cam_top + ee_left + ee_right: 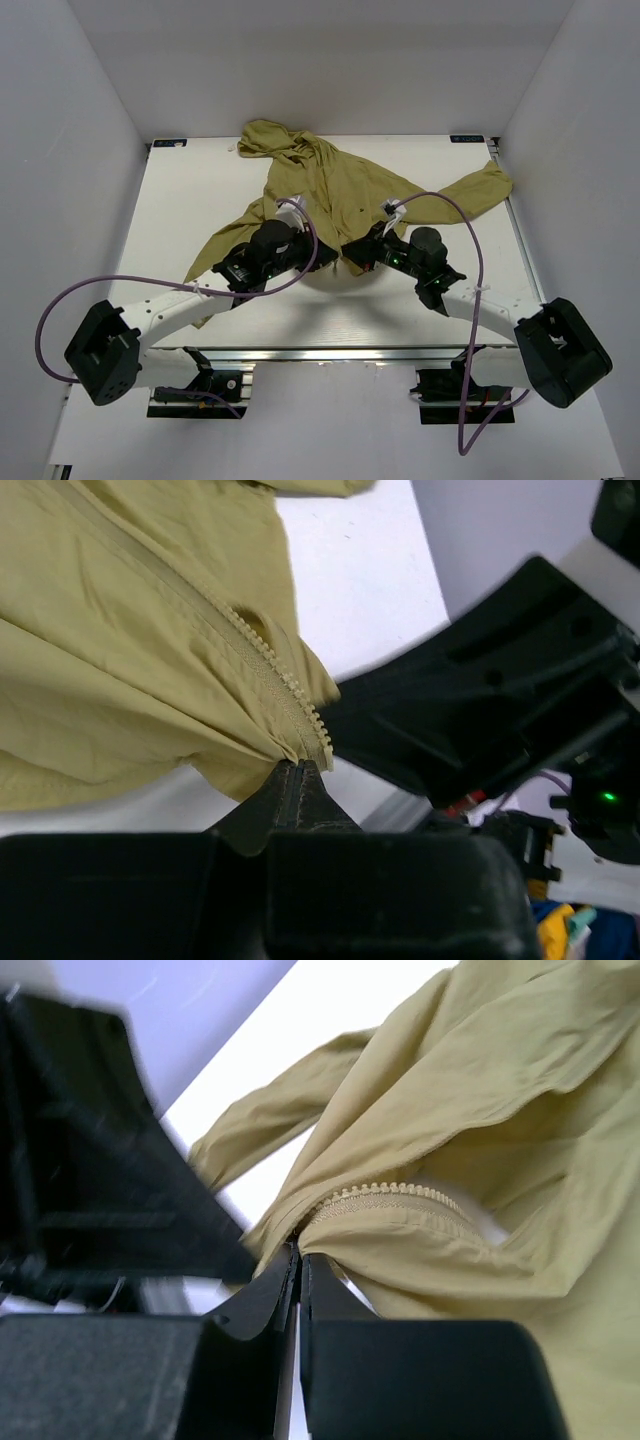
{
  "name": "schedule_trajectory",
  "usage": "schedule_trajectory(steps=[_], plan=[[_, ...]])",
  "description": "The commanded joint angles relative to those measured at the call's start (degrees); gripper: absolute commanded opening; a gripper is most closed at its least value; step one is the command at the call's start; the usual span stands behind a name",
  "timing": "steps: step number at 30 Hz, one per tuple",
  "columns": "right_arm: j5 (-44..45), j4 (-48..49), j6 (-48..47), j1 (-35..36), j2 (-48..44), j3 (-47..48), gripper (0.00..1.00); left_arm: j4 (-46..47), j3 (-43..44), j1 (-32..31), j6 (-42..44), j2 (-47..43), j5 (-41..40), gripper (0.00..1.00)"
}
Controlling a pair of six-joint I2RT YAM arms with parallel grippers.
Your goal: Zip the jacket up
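The olive-yellow hooded jacket (335, 185) lies spread on the white table, hood at the back, one sleeve to the right, one to the front left. My left gripper (322, 250) is shut on the jacket's bottom hem at the end of the zipper teeth (280, 695); its jaws pinch the fabric at their tips (298, 768). My right gripper (352, 252) is shut on the jacket's other zipper edge (390, 1195), jaws pressed together on the fabric (300, 1252). The two grippers sit close together at the hem. No zipper slider shows.
The white table (200, 190) is enclosed by white walls left, right and back. Purple cables (470, 235) loop over both arms. The right arm's black body (500, 700) fills the left wrist view's right side; the left arm's body (90, 1170) fills the right wrist view's left.
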Motion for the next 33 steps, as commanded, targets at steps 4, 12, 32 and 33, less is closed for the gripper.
schedule_trajectory(steps=[4,12,32,33], plan=[[10.57,3.68,-2.56,-0.09,0.57,4.46,0.0,2.52,2.73,-0.1,-0.78,-1.67,5.15,0.0],[7.15,0.97,-5.63,-0.18,-8.92,-0.89,0.0,-3.45,3.78,-0.01,-0.17,-5.89,-3.36,0.0],[0.64,-13.9,4.29,-0.27,-10.07,3.68,0.0,9.26,-1.66,-0.1,3.61,-3.44,-8.12,0.0],[0.55,-13.02,5.95,-0.27,-9.98,3.24,0.0,9.54,-2.02,-0.36,3.35,-3.26,-8.56,0.0]])
